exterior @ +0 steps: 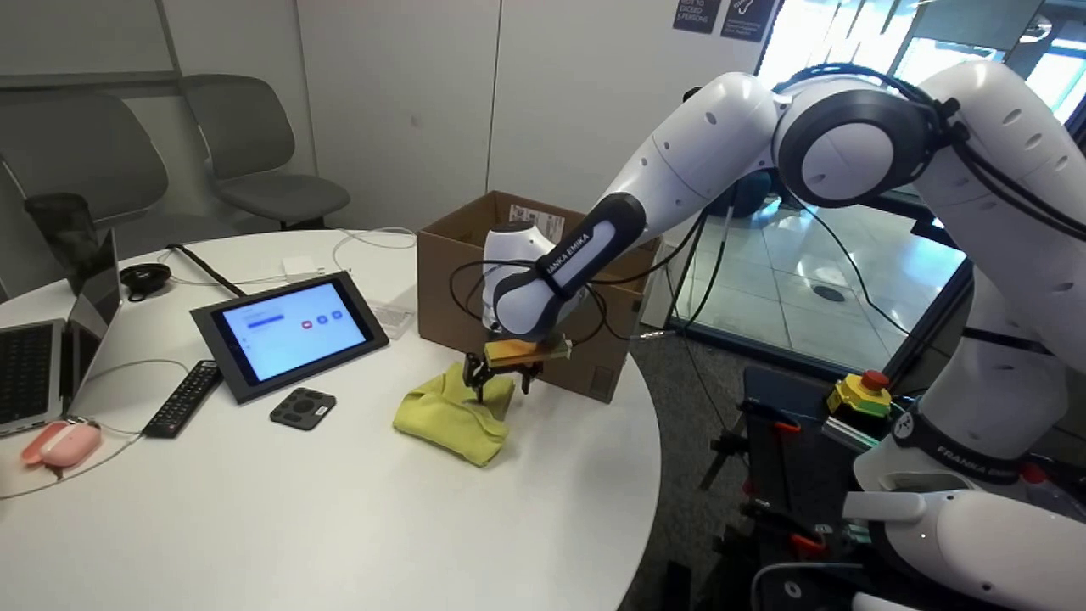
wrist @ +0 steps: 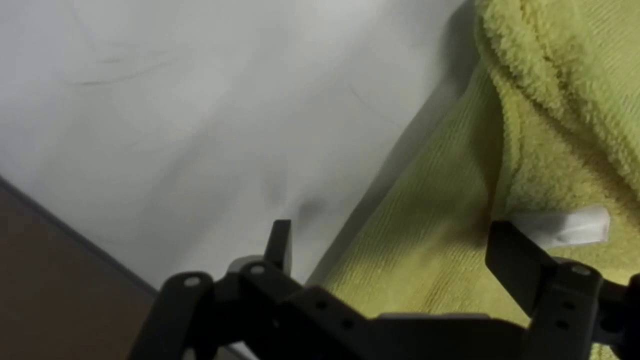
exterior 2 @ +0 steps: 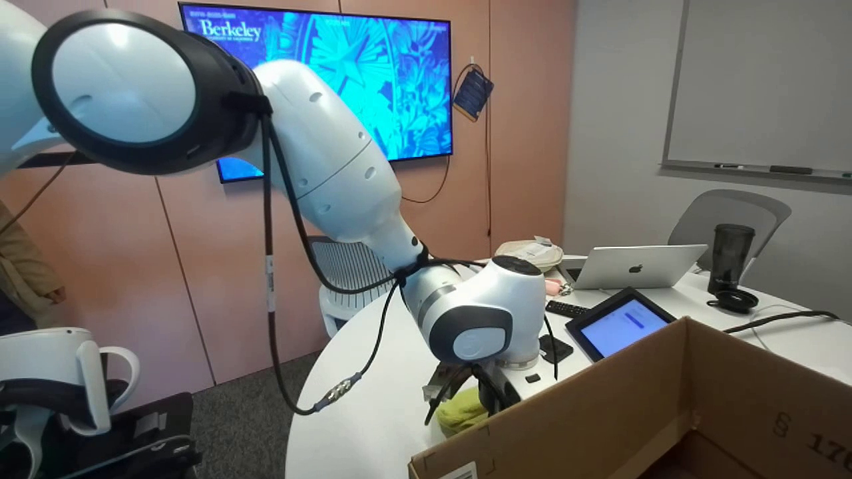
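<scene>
On the table (exterior: 339, 526), biggest item is the box (exterior: 437, 305), open-topped, near the rim; tablet (exterior: 293, 331) well apart from it. Cloth (exterior: 454, 420), yellow-green, rumpled and folded over itself, lies near the box, partly under the gripper (wrist: 390, 232). Jaws spread wide, nothing gripped: one finger (wrist: 280, 245) over tabletop just past the cloth's edge, the other beside a fold (touching or not, can't tell). Straddling that edge looks right for a pinch, I'd judge; best to square up to it, bring both tips low without scraping, then squeeze slowly so several layers bunch up, not only the top fold. Mind the box wall on the outer side. Smallest: white tag (wrist: 582, 225), by the inner fingertip; likely slippery, so better pinched around than on.
</scene>
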Tool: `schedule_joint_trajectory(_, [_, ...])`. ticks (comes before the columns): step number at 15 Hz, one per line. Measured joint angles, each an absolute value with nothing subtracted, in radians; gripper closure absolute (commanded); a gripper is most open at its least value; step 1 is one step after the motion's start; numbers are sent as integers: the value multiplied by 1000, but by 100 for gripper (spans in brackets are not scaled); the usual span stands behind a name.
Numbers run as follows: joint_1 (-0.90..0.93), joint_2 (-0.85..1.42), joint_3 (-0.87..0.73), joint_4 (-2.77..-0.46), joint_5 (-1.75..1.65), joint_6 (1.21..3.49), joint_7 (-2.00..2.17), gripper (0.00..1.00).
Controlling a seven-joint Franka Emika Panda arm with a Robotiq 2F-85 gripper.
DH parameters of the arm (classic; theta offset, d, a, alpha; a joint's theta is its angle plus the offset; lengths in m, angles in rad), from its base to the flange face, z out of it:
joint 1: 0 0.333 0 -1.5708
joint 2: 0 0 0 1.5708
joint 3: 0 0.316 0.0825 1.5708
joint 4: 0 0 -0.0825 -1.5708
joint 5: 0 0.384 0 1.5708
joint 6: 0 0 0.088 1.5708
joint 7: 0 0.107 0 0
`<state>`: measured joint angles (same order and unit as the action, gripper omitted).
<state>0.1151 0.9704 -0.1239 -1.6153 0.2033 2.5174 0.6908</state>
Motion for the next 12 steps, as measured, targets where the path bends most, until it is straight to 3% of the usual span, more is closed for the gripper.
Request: schedule_joint_trajectory(12, [122,1027,-149,-1605,214,2627,872,0])
